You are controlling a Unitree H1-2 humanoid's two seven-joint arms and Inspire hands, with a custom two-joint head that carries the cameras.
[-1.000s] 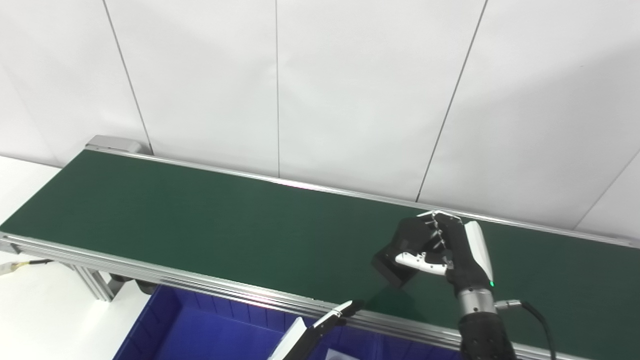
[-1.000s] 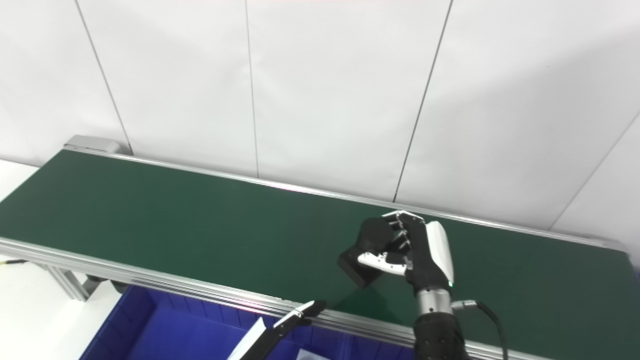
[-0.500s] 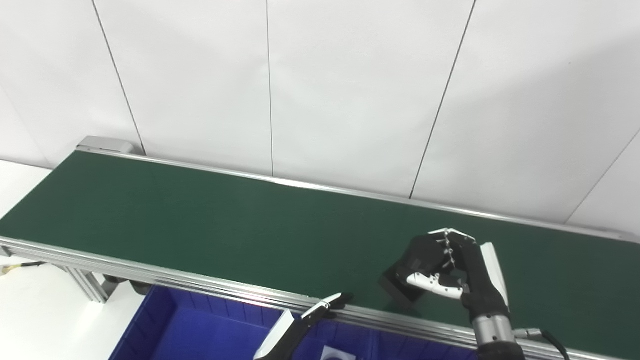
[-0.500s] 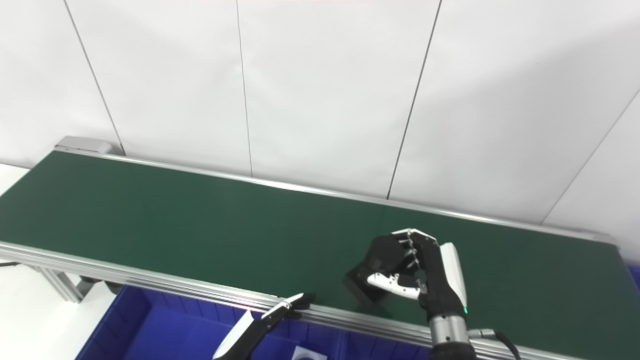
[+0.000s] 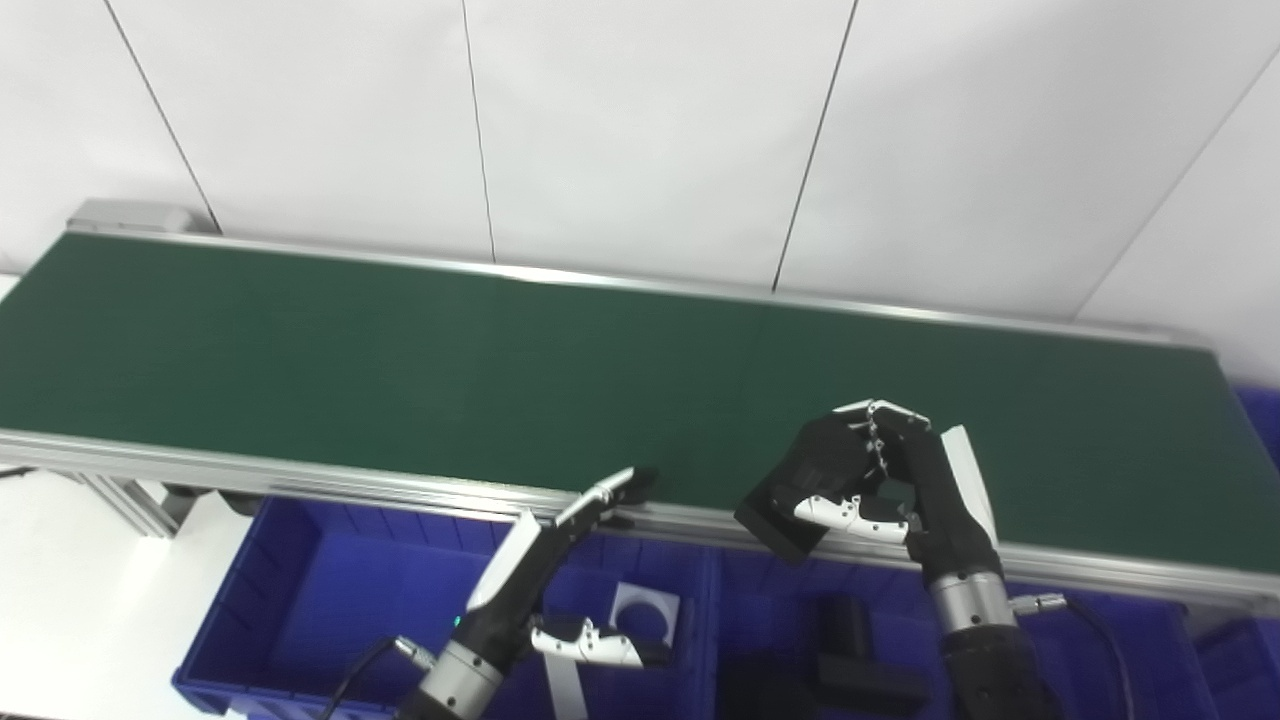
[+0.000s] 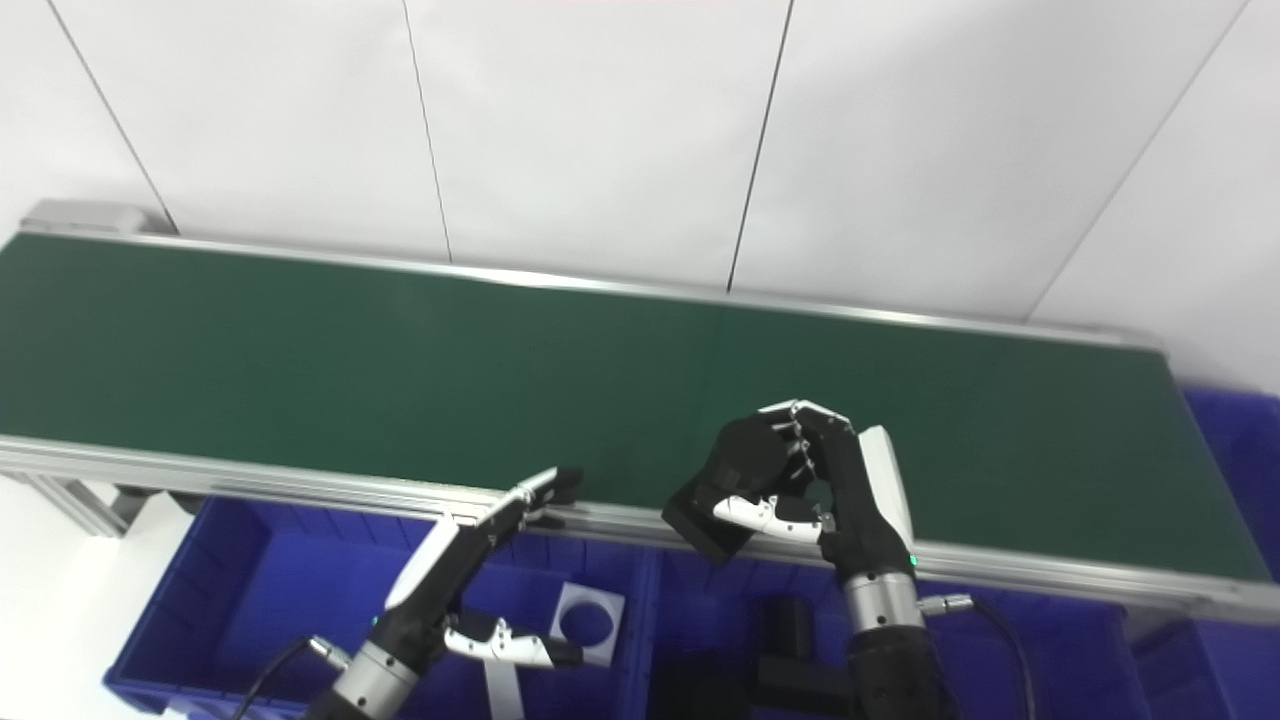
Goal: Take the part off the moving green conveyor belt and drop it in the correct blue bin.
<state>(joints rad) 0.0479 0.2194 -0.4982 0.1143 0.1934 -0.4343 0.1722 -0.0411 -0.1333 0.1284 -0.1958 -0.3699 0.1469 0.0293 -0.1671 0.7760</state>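
Long matte green belt (image 5: 400, 350) in a silver metal frame; glossy blue plastic bins (image 5: 330, 590) below. Right hand (image 5: 890, 480) clenched around a black boxy block (image 5: 775, 520) – over the belt's near rail. Left hand (image 5: 545, 560) empty, fingers outstretched

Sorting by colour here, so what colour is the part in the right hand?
Black; the part in the right hand shows best in the left eye view.

Bright, even light; soft wall shadows, slight blur.
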